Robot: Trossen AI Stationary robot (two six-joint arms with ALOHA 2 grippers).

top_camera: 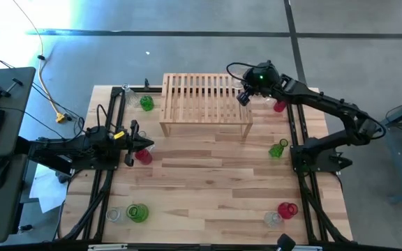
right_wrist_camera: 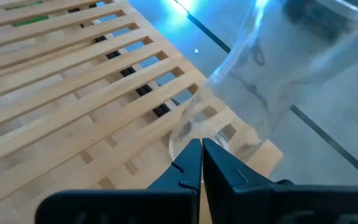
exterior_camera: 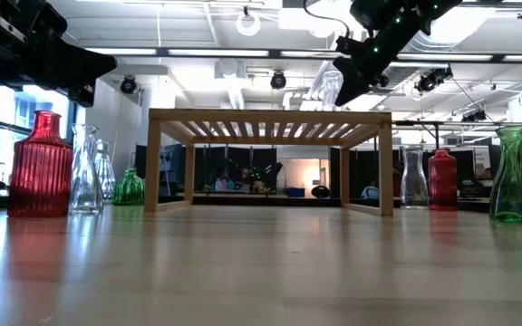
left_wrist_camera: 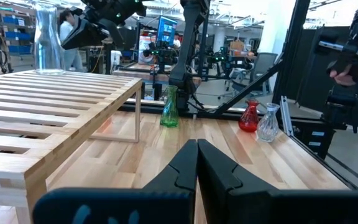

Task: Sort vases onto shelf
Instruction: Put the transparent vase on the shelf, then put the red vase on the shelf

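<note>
High view is showing the right gripper reaching over the far right corner of the shelf while the left gripper is waiting by a red vase, presumably its next pick. Low view is showing a clear vase standing on that corner below the right gripper. Right wrist view is showing pinched-together fingers empty beside it, while left wrist view is showing the left pair closed on nothing

Slatted shelf top mostly bare, clear vase standing at one corner, open tabletop in front, vases along the table's edges.
</note>
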